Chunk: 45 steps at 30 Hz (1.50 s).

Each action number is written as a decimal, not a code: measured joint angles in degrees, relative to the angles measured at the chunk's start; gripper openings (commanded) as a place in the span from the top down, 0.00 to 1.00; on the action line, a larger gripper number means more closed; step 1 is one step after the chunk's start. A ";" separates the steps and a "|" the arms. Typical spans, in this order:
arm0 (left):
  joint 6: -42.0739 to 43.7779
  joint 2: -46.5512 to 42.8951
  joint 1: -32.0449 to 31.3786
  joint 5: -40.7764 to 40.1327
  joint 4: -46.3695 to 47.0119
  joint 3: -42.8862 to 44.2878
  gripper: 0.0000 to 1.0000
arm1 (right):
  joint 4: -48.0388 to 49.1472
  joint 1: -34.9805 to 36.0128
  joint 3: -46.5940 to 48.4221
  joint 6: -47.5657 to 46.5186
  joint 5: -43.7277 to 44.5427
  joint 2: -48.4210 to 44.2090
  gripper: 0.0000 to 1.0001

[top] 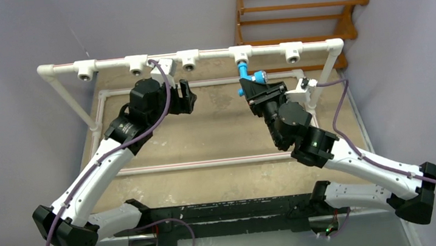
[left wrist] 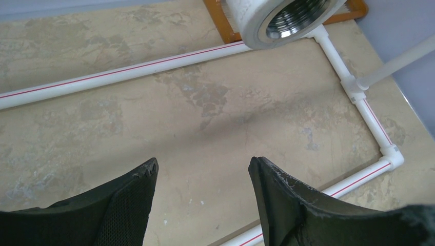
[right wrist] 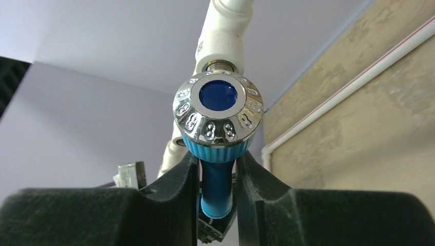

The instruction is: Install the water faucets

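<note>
The bright blue water faucet [top: 242,71] hangs at the fourth white tee fitting [top: 240,53] of the raised white pipe rail, its end at the socket. My right gripper [top: 254,86] is shut on it. In the right wrist view the fingers [right wrist: 179,177] clamp the blue body [right wrist: 217,184] just below the chrome-rimmed knob [right wrist: 218,110], with the tee [right wrist: 223,46] right behind it. My left gripper [top: 187,95] is open and empty below the third tee [top: 188,57]. In the left wrist view [left wrist: 202,169] that tee's threaded socket [left wrist: 287,18] shows above the spread fingers.
Other white tees [top: 86,68] [top: 136,63] [top: 291,50] sit along the rail with bare sockets. A white pipe frame with a red stripe [top: 201,164] lies flat on the beige tabletop. A wooden rack [top: 299,17] stands behind the rail at the back right.
</note>
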 measured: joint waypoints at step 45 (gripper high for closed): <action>-0.94 -0.72 -0.15 3.80 0.79 -0.68 0.35 | 4.22 -1.36 -6.93 27.21 -4.50 -2.95 0.87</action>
